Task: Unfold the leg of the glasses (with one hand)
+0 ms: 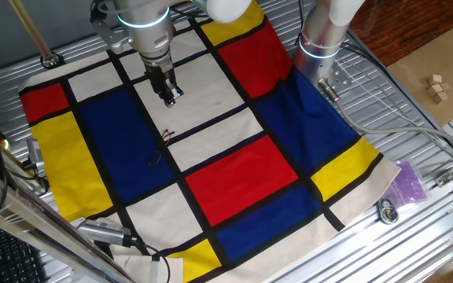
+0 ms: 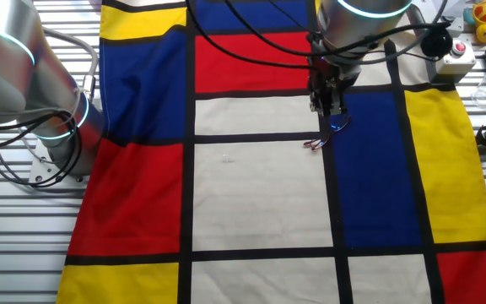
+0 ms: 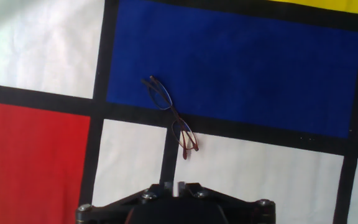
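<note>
The glasses (image 3: 173, 118) are a tiny dark wire-frame pair lying flat on the coloured grid cloth. They cross a black line between a blue square and a white square. They also show in one fixed view (image 1: 167, 135) and in the other fixed view (image 2: 315, 144). My gripper (image 3: 174, 185) hangs above the cloth, a little short of the glasses and not touching them. Its two fingertips stand almost together with nothing between them. It also shows in one fixed view (image 1: 170, 97) and in the other fixed view (image 2: 334, 118).
A second arm's base (image 1: 321, 39) stands at the cloth's edge, with cables trailing over the slatted metal table (image 1: 447, 228). Small wooden blocks (image 1: 437, 86), a purple piece (image 1: 407, 182) and a red button box (image 2: 458, 48) lie off the cloth.
</note>
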